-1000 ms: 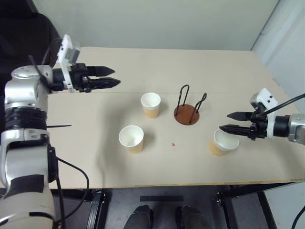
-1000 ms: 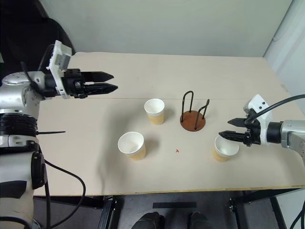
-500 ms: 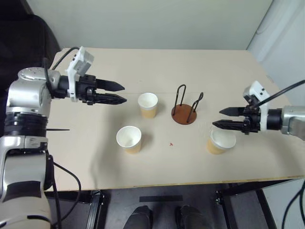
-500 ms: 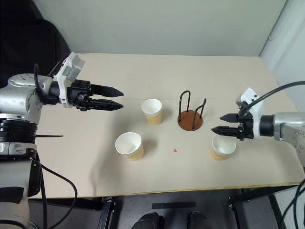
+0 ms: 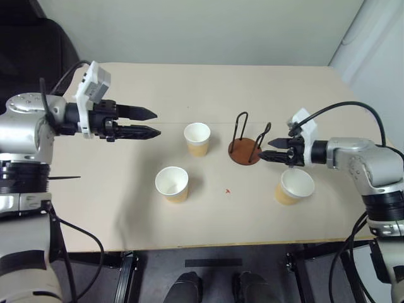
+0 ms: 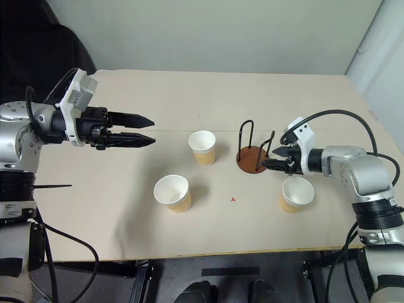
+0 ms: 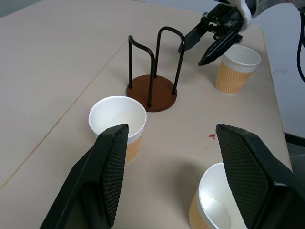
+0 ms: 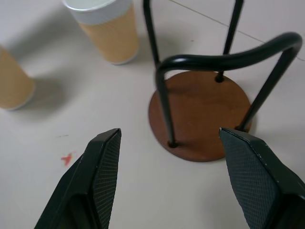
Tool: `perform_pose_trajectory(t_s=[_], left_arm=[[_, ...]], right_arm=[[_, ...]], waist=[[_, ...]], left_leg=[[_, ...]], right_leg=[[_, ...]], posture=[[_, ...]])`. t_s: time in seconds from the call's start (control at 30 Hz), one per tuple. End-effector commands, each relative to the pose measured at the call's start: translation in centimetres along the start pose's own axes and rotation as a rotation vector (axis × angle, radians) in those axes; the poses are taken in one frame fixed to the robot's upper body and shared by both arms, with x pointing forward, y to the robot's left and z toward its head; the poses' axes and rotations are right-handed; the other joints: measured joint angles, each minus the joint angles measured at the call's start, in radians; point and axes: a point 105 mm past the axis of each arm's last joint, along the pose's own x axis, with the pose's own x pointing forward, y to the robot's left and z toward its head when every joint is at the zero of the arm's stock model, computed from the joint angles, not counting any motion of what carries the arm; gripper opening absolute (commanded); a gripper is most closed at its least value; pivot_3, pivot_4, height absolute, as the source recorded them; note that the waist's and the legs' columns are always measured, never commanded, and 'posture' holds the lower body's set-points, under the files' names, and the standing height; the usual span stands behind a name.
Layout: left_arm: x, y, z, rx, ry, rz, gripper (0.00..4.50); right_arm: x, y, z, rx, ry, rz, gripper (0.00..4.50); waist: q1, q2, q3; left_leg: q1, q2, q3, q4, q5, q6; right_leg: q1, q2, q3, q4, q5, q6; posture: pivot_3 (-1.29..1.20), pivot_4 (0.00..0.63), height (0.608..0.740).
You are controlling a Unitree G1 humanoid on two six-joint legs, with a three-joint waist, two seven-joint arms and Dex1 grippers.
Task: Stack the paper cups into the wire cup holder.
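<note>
Right gripper [image 5: 267,156], jaws wide, points at the wire cup holder [image 5: 246,151] just ahead (not touching). Left gripper [image 5: 150,123] hovers with jaws parted and empty, well left of the paper cups [image 5: 197,139].

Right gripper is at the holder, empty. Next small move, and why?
Probably pull the right gripper back and down over the nearest cup. Its jaws are open and empty beside the holder, which holds no cup; all three cups stand on the table.

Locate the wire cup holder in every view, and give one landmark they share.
Left eye view: wire cup holder, right of centre, by the right gripper.
Right eye view: right of centre.
Left wrist view: upper middle.
Right wrist view: centre-right.
Shared landmark: small red mark on the table.
</note>
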Motion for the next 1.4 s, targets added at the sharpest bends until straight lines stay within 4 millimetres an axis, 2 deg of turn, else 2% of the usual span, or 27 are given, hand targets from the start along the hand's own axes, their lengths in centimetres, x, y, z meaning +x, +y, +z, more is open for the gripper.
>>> perform_pose_trajectory(t_s=[0.03, 0.3, 0.43, 0.63, 0.77, 0.97, 1.0, 1.4], left_arm=[[-1.0, -0.2, 1.3, 0.045, -0.023, 0.02, 3.13], [-1.0, 0.0, 0.9, 0.037, -0.018, 0.035, 3.13], [-1.1, 0.0, 0.7, 0.032, -0.013, 0.037, 3.13], [-1.1, 0.0, 0.5, 0.025, -0.008, 0.038, 3.13], [-1.3, -0.1, 0.3, 0.023, 0.006, 0.033, 3.19], [-1.7, 0.0, -0.2, 0.011, 0.018, 0.048, 3.19], [-1.8, 0.0, -0.2, 0.01, 0.019, 0.05, 3.19], [-2.3, -0.3, -0.4, 0.002, 0.023, 0.067, 3.19]], right_arm=[[-0.1, -0.4, 1.5, -0.047, -0.042, -0.032, 3.3], [1.2, -0.1, 2.9, -0.053, -0.081, -0.022, 3.3], [1.0, 0.6, 3.2, -0.067, -0.074, 0.011, 3.3], [1.0, 0.5, 3.4, -0.058, -0.086, -0.002, 3.3], [1.1, 0.5, 3.4, -0.049, -0.09, -0.006, 2.4], [1.9, 1.1, 3.7, -0.038, -0.105, 0.005, 0.15], [2.0, 1.2, 3.8, -0.037, -0.107, 0.007, 0.03], [2.2, 1.5, 3.3, -0.039, -0.09, 0.034, 0.03]], waist=[[0.0, 0.0, 0.0], [-0.002, 0.0, 0.0], [0.0, 0.0, 0.0], [-0.001, 0.0, 0.0], [-0.002, 0.0, 0.0], [-0.002, 0.0, 0.0], [-0.002, 0.0, 0.0], [-0.002, 0.0, 0.0]], left_leg=[[0.0, 0.0, 0.0, 0.0, 0.0, 0.0], [0.0, 0.0, 0.0, 0.0, 0.0, 0.0], [-0.001, 0.0, 0.0, 0.0, 0.0, 0.0], [-0.001, 0.0, 0.0, -0.001, 0.0, 0.0], [-0.001, 0.0, 0.0, -0.001, 0.0, 0.0], [-0.001, 0.0, 0.0, -0.001, 0.0, 0.0], [-0.001, 0.0, 0.0, -0.001, 0.0, 0.0], [-0.002, 0.0, 0.0, -0.001, 0.0, 0.0]], right_leg=[[0.0, 0.0, 0.0, 0.0, 0.0, 0.0], [-0.001, 0.0, 0.0, 0.0, 0.0, 0.0], [0.0, 0.0, 0.0, 0.0, 0.0, 0.0], [-0.001, 0.0, 0.0, 0.0, 0.0, 0.0], [-0.001, 0.0, 0.0, 0.0, 0.0, 0.0], [-0.001, 0.0, 0.0, 0.0, 0.0, 0.0], [-0.002, 0.0, 0.0, 0.0, 0.0, 0.0], [-0.003, 0.0, 0.0, -0.001, 0.0, 0.0]], posture=[[0.0, 0.15, 0.74], [0.0, 0.15, 0.74], [0.0, 0.15, 0.74], [0.0, 0.15, 0.74], [0.0, 0.15, 0.74], [0.0, 0.15, 0.74], [0.0, 0.15, 0.74], [0.0, 0.15, 0.74]])
